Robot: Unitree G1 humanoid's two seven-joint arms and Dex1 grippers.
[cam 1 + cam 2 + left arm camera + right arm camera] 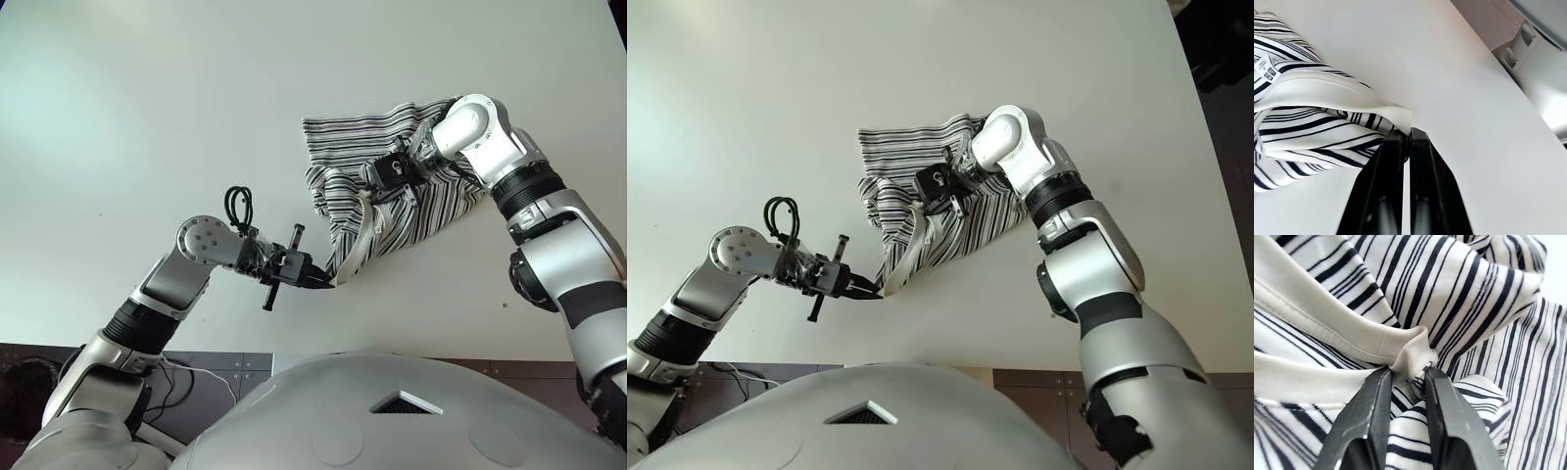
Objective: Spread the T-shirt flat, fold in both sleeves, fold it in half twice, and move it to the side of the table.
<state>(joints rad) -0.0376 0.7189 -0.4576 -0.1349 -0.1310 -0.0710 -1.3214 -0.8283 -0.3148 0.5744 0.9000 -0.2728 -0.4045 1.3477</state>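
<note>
A black-and-white striped T-shirt [392, 186] with a white collar band lies crumpled right of the table's centre. My left gripper [328, 281] sits at the shirt's near corner, shut on the cloth [1376, 127] where the white band ends. My right gripper [377, 196] is on top of the bunched middle of the shirt, shut on a fold of the white collar band [1410, 355]. A strip of the shirt stretches from one gripper to the other. Parts of the shirt lie folded under themselves.
The white table [147, 117] is bare to the left and at the back. Its front edge [294, 350] runs just below the left gripper. A black cable loop [238, 208] sticks up from the left wrist.
</note>
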